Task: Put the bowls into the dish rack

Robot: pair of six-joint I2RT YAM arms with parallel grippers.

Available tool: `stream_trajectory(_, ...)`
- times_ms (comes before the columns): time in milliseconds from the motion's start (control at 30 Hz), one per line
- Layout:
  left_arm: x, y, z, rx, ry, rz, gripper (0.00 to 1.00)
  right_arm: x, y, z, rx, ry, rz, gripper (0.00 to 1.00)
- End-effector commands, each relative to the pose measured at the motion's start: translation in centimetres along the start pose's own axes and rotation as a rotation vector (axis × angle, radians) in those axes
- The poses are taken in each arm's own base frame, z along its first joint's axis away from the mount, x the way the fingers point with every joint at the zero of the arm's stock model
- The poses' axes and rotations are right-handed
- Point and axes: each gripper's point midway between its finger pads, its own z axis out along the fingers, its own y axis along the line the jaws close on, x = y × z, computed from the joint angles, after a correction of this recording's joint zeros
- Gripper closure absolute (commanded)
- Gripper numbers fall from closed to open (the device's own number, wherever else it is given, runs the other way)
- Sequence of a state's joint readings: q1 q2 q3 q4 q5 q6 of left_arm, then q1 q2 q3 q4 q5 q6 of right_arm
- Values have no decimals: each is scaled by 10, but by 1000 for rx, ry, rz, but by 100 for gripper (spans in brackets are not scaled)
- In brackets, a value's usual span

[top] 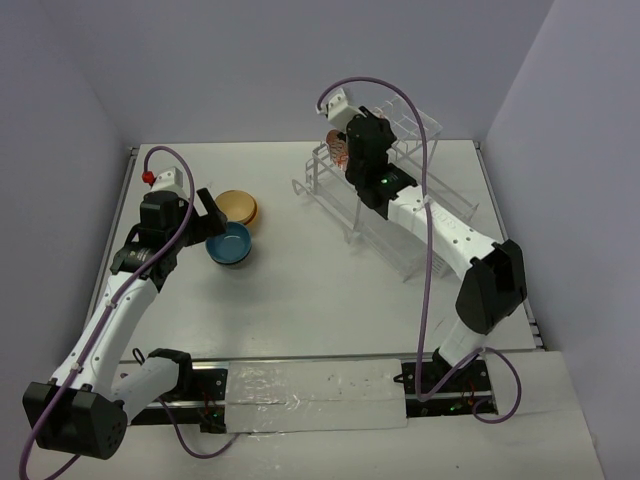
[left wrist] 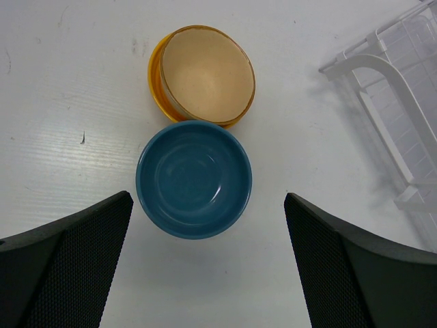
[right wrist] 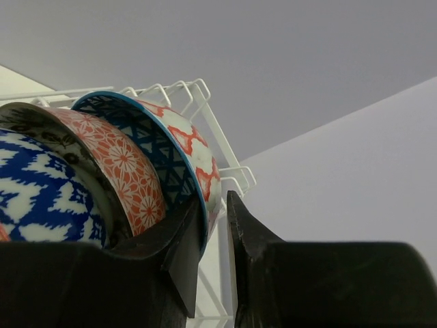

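Left end effector (left wrist: 206, 198) is spread as wide as it goes and holds nothing. It hangs over the white tabletop (left wrist: 68, 102) with the plain blue round bowl (left wrist: 194, 179) right below it, between the two fingers and touching neither. Just beyond that one, touching it, a cream bowl (left wrist: 208, 75) sits nested inside an orange-yellow bowl (left wrist: 156, 75). A corner of the white wire dish rack (left wrist: 382, 68) is off to its right, well apart.

Right end effector (right wrist: 215, 205) is up at the rack, jaws barely parted, straddling the rim of a blue-rimmed bowl with blue lattice inside (right wrist: 171, 147). There's a sliver of gap at one finger, so it doesn't look clamped. Two more stand on edge behind it, a red floral-patterned bowl (right wrist: 116, 164) and a blue-and-white zigzag bowl (right wrist: 41, 198).
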State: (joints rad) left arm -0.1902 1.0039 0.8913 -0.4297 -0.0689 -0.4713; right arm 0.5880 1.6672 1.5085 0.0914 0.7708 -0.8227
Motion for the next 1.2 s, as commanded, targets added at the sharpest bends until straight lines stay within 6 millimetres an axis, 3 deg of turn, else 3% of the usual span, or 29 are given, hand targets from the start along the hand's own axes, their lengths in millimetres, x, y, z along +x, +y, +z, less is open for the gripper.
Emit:
stream_trajectory(0,-12,-4,-3,23,-49,10,1,-24,-38,-22,42,-78,122,72)
stream_trajectory(633,-12,-4,-4,23,-49,10,1,-19,-16,-18,-32,-64,124,68)
stream_trajectory(933,-11,-4,-3,24,-45,5,1,-23,-25,-37,-104,-99,206,53)
stream_trajectory(1167,-10,-3,-2,18,-40,4,1,-21,-21,-53,-158,-105,238,50)
